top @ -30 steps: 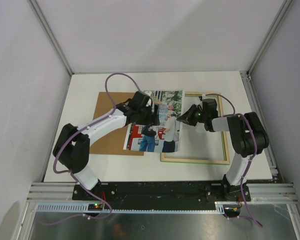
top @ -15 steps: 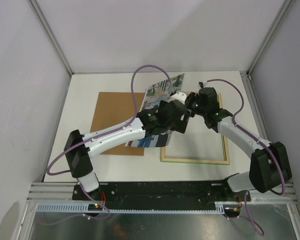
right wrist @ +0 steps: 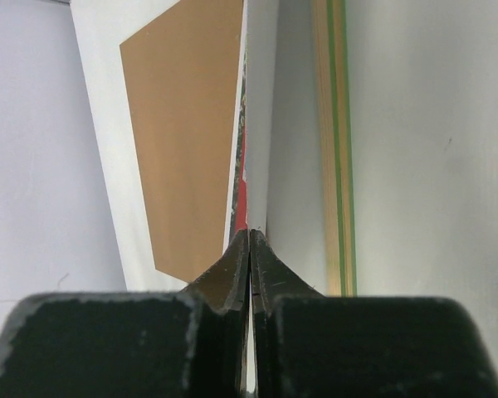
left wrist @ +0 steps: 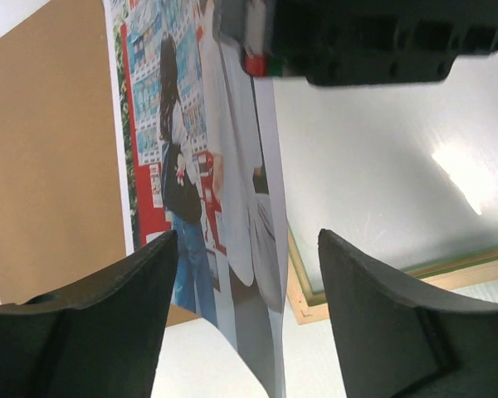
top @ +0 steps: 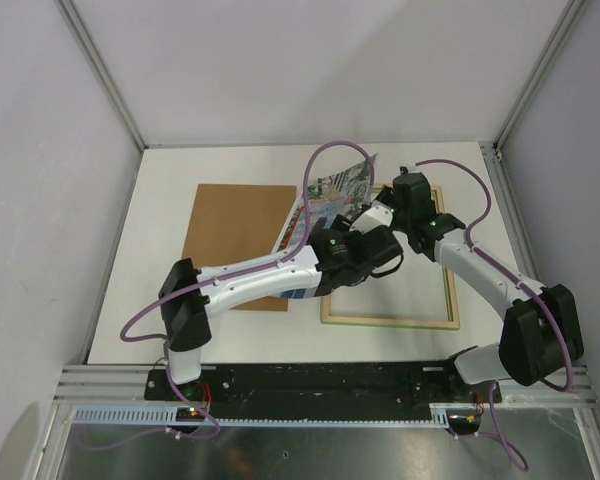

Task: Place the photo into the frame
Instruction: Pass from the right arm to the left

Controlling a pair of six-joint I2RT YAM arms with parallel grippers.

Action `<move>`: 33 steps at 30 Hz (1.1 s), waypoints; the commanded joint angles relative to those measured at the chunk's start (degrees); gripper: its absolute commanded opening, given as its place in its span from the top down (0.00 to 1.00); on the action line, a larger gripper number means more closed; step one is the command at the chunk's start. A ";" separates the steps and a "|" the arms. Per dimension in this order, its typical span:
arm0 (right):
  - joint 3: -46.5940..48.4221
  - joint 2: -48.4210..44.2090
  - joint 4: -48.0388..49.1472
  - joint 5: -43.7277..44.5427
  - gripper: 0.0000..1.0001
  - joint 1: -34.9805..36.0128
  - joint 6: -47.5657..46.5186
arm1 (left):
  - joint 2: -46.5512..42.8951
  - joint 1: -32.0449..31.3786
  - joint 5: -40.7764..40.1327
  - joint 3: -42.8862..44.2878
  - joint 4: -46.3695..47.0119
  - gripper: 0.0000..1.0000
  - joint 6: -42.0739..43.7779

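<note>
Right now the photo (top: 332, 190) is off the table and stands nearly on edge. The right gripper (right wrist: 249, 236) is pinched tight about midway along its right long edge, jaws together with the sheet between them. The print's long axis runs back toward the arm bases, printed side turned left toward the brown board (top: 235, 230) and white back turned right toward the frame (top: 390, 321). The frame lies flat on the table (top: 160, 200), just to the right of the print, under the right arm. The left gripper (left wrist: 247, 249) has its jaws spread wide on either side of the print's loose near part. The dark fingers (left wrist: 108, 315) stand clear of both faces, so it holds nothing. The left arm hides where the print's low edge sits, so I cannot tell whether it touches the table or the frame's left rail. The next move probably turns on that sideways offset. The sheet has to tip rightward, away from the board, and come down inside the rails with its long side parallel to theirs. The left gripper is the nearer one to steady the free near end.
</note>
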 commanded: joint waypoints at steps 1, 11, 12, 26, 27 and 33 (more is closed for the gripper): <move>3.88 -1.37 -0.14 1.60 1.00 0.48 1.04 | 1.04 -1.44 -4.99 2.87 -4.54 0.29 -1.49; 5.16 -1.47 -0.89 2.01 1.00 0.45 1.08 | 2.39 -2.88 -6.03 4.03 -6.79 0.46 -1.64; 5.22 -1.54 -0.97 2.08 1.00 0.51 1.09 | 2.57 -2.92 -6.54 4.29 -6.94 0.47 -1.58; 6.25 -3.31 -2.87 3.16 0.93 0.58 -0.47 | 5.01 -3.05 -13.73 10.10 -10.11 0.99 0.70; 6.65 -3.73 -3.14 3.36 0.81 0.58 -0.87 | 5.02 -3.01 -14.70 10.80 -10.31 1.00 1.26; 12.16 -11.09 -8.86 7.24 0.38 -0.93 -4.62 | 6.44 -2.12 -19.61 18.23 -10.39 1.00 6.18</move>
